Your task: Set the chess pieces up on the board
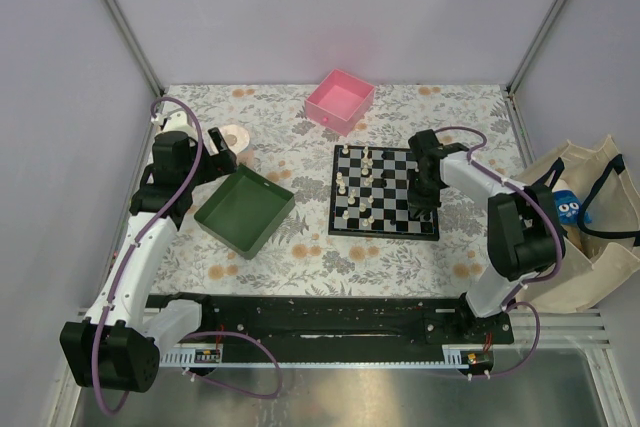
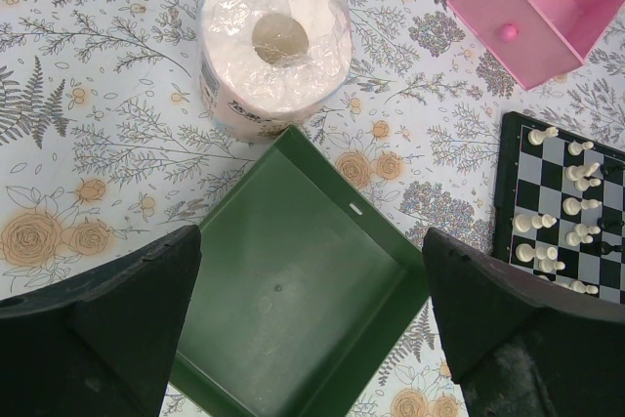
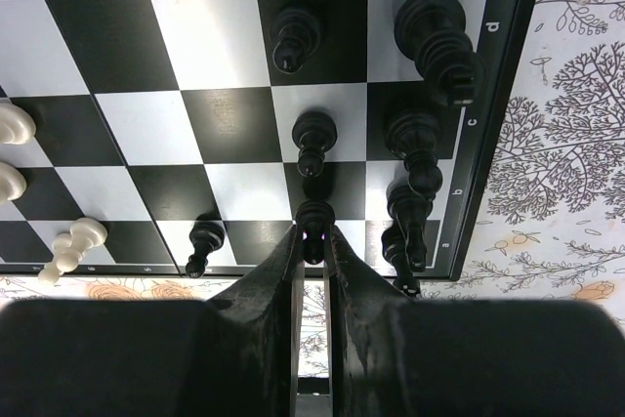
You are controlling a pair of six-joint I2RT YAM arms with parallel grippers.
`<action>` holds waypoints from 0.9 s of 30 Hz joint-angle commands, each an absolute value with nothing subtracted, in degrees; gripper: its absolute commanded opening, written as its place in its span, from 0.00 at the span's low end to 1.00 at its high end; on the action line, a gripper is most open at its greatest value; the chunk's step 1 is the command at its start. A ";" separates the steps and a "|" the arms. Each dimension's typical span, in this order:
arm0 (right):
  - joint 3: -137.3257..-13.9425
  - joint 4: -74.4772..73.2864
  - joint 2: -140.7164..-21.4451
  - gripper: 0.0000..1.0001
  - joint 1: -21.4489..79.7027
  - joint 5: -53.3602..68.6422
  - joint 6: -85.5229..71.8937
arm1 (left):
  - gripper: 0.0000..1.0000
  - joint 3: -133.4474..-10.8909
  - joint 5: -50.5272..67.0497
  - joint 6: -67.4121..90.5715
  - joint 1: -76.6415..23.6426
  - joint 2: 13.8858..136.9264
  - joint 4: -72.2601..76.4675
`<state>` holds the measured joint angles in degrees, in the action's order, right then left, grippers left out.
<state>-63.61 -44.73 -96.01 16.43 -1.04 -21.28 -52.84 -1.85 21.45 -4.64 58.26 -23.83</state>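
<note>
— Chess pieces [image 3: 428,36]: how are they seen?
— Tiny cream and black figurines, stood on the chequered board [image 1: 385,233]. One black pawn [image 3: 314,214] is pinched by the right claw [image 3: 312,238]; the left claw [image 2: 311,246] is spread.

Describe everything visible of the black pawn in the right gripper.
The black pawn is small, glossy and dark, plastic by its look; part of it is hidden between the fingertips. It sits over a dark square, one column in from the board's lettered rim, in line with two more black pawns. The right gripper is shut on it, one fingertip at each side. Whether it rests on the square or is lifted, I cannot tell.
</note>
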 commanded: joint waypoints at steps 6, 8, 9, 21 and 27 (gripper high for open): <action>-63.28 -43.33 -97.47 0.17 15.82 -3.16 -20.83 | 0.99 -53.35 -0.79 22.06 -4.39 58.80 -21.18; -63.28 -43.16 -97.56 0.19 15.91 -3.16 -20.83 | 0.99 -53.35 -0.70 22.06 -4.39 58.80 -21.09; -63.28 -43.24 -97.56 0.20 15.91 -3.16 -20.83 | 0.99 -53.35 -0.70 22.06 -4.39 58.89 -21.09; -63.54 -43.59 -95.28 0.39 15.91 -1.06 -20.57 | 0.99 -53.35 -0.62 22.24 -4.39 58.89 -21.01; -63.89 -45.26 -90.45 0.44 16.17 -0.09 -21.27 | 0.99 -53.44 -0.53 22.15 -4.39 58.89 -20.92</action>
<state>-63.40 -44.51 -95.92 16.21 -0.95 -20.88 -52.84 -1.67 21.65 -4.60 59.00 -23.83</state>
